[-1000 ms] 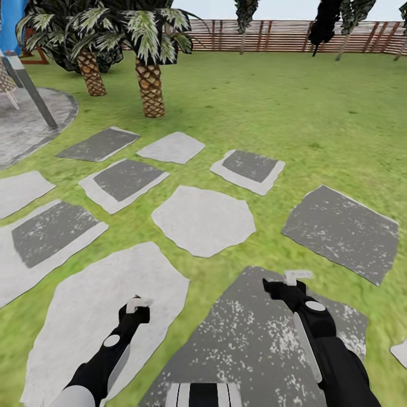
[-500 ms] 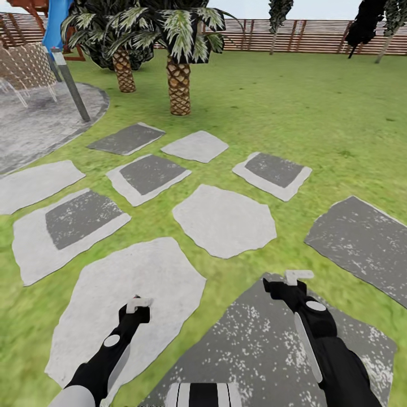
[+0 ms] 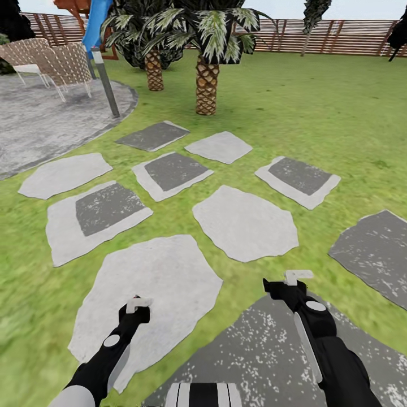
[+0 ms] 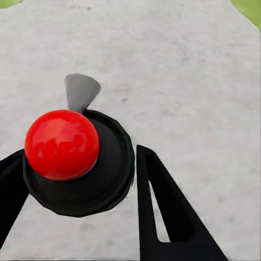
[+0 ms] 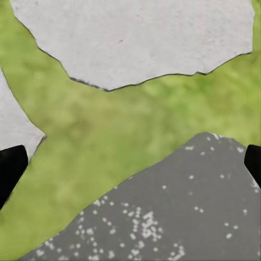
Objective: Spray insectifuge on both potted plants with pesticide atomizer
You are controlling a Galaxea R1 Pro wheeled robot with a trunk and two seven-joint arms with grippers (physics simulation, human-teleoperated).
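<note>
Ground under right gripper [image 5: 130, 163]: lawn w/ paving slabs.
Pale grey slab [image 5: 136, 38], dark speckled slab [image 5: 179, 212], grass [image 5: 109, 130] btwn; black fingertips [image 5: 11, 166] spread wide at frame edges.

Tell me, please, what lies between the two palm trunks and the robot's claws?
In the head view, stepping stones set in lawn lie between the palm trunks and both claws.

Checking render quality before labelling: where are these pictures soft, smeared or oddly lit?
Head view: flat even light, no cast shadows under the scaly-trunked palms; green lawn smears at the lower left corner. Left wrist view: glossy red ball carries soft highlights. Right wrist view: grass looks blurry and textureless beside the speckled dark grey paving slab.
</note>
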